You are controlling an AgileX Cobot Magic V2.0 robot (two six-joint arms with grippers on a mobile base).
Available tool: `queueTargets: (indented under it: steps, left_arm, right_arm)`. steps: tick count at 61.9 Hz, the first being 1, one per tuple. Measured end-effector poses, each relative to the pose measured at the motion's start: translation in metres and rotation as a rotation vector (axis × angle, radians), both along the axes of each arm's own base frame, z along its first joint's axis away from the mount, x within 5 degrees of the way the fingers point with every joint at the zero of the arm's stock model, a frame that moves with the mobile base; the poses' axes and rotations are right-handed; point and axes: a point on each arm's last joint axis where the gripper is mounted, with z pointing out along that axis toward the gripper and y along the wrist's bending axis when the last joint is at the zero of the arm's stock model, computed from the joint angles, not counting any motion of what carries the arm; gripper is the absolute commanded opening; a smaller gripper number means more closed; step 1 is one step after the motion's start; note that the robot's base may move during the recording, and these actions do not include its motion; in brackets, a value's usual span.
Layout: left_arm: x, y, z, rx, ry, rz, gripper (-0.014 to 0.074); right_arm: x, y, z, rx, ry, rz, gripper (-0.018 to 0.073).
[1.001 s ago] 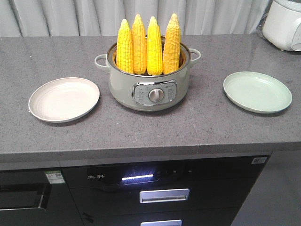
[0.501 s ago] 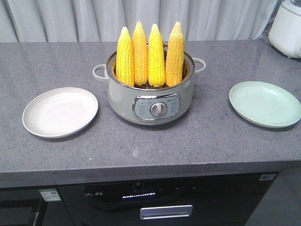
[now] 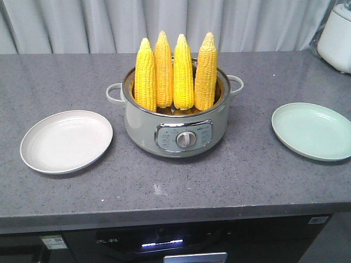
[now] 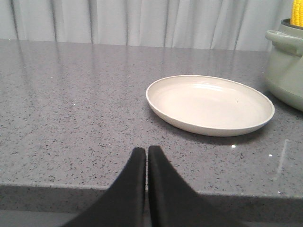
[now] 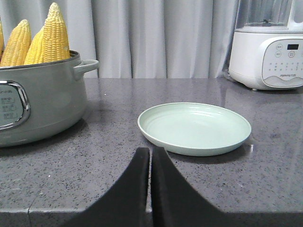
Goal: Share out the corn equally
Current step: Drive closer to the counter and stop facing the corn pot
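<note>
Corn [image 3: 174, 74]: four knobbly yellow tapered cobs upright in glossy round pot [image 3: 175, 123], ahead-right of left hand [image 4: 146, 153], ahead-left of right hand [image 5: 151, 153]. Both hands closed, empty, at speckled grey worktop [image 3: 247, 175] edge.

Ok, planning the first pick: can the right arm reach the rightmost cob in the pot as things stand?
Probably yes: the rightmost cob stands upright above the pot rim, with nothing between it and the right gripper, which is shut.
</note>
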Motion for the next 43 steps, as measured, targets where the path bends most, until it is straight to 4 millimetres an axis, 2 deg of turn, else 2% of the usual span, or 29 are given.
queueTargets:
  steps: [43]
  left_arm:
    - [0.0000,0.0000,0.0000,0.000,0.000,0.000,-0.0006]
  right_arm:
    - [0.0000,0.0000,0.0000,0.000,0.000,0.000,-0.0006]
